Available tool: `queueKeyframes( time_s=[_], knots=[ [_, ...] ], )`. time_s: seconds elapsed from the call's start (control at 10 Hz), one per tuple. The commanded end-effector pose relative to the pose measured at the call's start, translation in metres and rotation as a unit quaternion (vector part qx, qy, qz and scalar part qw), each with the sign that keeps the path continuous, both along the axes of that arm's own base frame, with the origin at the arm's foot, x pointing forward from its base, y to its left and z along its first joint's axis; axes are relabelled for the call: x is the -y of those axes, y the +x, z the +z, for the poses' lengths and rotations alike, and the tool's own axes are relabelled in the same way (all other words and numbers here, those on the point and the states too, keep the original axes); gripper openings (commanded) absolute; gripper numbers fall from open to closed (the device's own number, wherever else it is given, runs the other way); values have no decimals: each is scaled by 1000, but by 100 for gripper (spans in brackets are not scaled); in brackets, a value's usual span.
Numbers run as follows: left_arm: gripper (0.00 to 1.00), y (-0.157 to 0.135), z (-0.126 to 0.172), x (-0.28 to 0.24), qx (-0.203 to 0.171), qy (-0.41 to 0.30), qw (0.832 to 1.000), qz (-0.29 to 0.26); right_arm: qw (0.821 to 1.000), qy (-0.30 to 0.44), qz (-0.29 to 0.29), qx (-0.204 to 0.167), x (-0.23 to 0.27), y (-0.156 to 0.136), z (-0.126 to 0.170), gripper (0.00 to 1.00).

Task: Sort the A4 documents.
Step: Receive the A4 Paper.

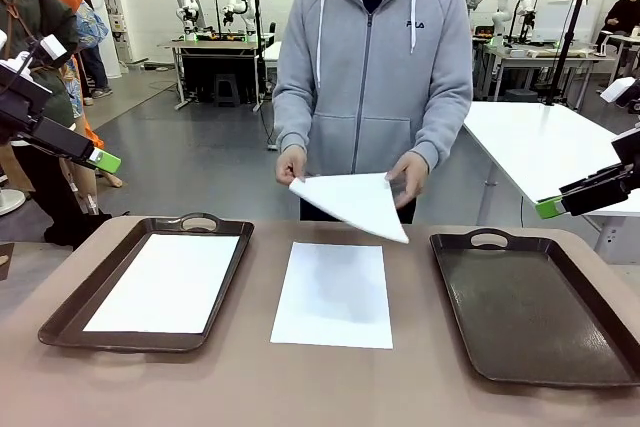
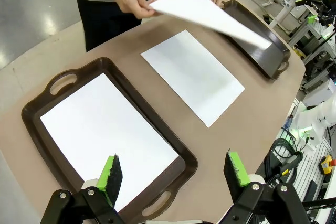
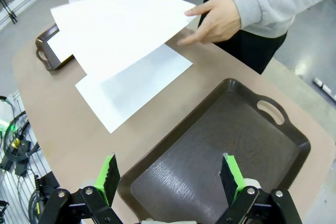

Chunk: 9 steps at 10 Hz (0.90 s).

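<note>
Left hand [image 2: 173,170]: I hang it above the near end of the left tray [image 2: 31,114], fingers apart, gripping nothing. Right hand [image 3: 168,178]: I hang it above the near end of the right tray [image 3: 210,150], fingers likewise apart, gripping nothing.

First sheet [image 2: 105,129]: lies flat inside the left tray.

Second sheet [image 1: 333,294]: lies flat on the bench [image 1: 250,387], between the two trays, touching neither.

Third sheet [image 1: 355,202]: held off the bench at the far side, tilted, pinched between the person's one hand [image 1: 291,163] and the person's other hand [image 1: 408,177]. Its low corner hangs near the far edge of the second sheet.
</note>
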State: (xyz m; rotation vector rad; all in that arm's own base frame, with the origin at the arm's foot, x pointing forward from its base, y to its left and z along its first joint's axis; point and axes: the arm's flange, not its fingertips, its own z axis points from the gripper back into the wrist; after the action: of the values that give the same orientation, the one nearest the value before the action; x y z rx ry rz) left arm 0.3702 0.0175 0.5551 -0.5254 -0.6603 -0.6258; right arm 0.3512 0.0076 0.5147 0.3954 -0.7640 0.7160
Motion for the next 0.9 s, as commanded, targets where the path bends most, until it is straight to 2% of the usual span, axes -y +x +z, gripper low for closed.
queueKeyframes(
  time_s=[0.0,0.8],
  knots=[
    [100,1,-1,0,2,-1,1000,-3,1000,7,5,-2,0,1,-2,100],
    [100,1,-1,0,2,-1,1000,-3,1000,7,5,-2,0,1,-2,100]
  ],
)
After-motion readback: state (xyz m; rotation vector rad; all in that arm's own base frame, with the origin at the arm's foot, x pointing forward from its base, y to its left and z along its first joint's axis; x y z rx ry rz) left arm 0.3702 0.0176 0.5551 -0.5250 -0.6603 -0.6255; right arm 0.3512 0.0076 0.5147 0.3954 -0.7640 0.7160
